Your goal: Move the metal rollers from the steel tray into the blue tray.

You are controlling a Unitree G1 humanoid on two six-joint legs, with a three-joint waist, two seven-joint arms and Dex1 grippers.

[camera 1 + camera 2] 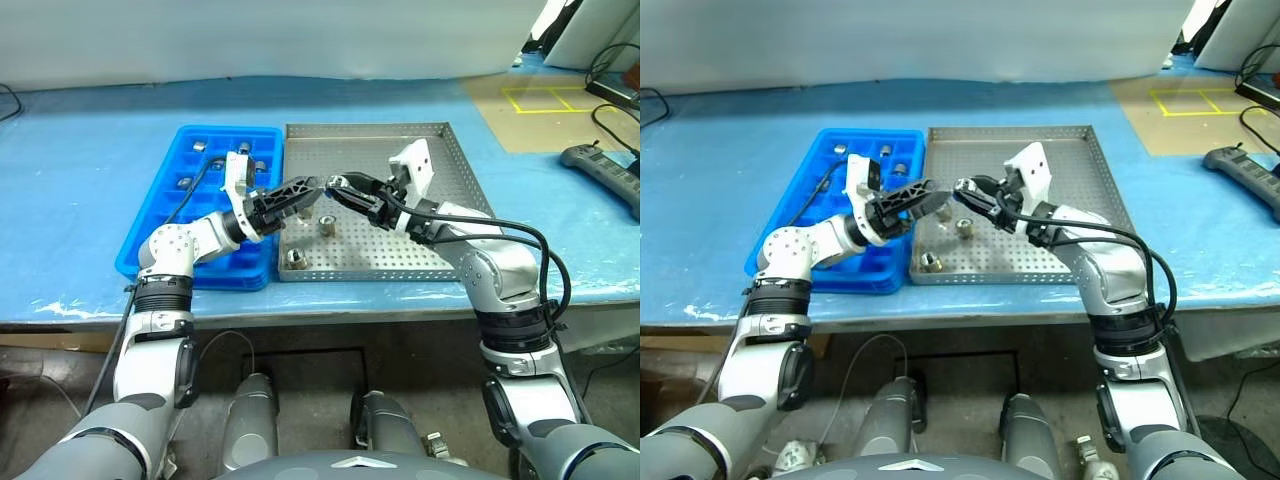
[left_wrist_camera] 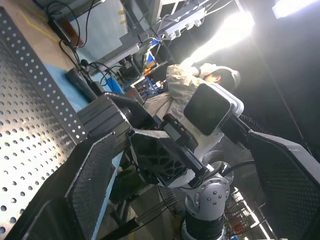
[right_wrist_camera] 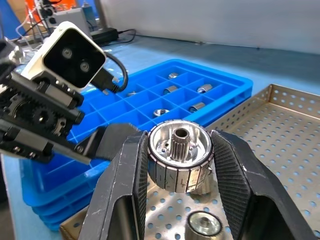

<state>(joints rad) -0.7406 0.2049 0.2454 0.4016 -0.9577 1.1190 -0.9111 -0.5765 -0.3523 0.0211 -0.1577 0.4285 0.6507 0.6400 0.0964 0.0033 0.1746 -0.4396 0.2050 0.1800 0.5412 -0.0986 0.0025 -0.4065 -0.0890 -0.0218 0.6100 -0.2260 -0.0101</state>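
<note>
My right gripper (image 3: 178,165) is shut on a metal roller (image 3: 178,156), a ribbed silver cylinder with a toothed centre shaft. It holds the roller above the left part of the steel tray (image 1: 460,170). My left gripper (image 1: 305,190) stands open and points at the right gripper (image 1: 335,186), tip to tip. I cannot tell whether it touches the roller. Three more metal rollers (image 1: 327,225) (image 1: 296,259) lie in the steel tray below them. The blue tray (image 1: 160,230) sits against the steel tray's left side, with several rollers (image 1: 244,149) in its far compartments.
The trays lie on a blue-covered table whose front edge (image 1: 300,312) is near me. A black handset (image 1: 600,170) with cables lies at the far right, beside a brown mat marked with yellow tape (image 1: 545,98). A person (image 2: 200,75) stands in the background.
</note>
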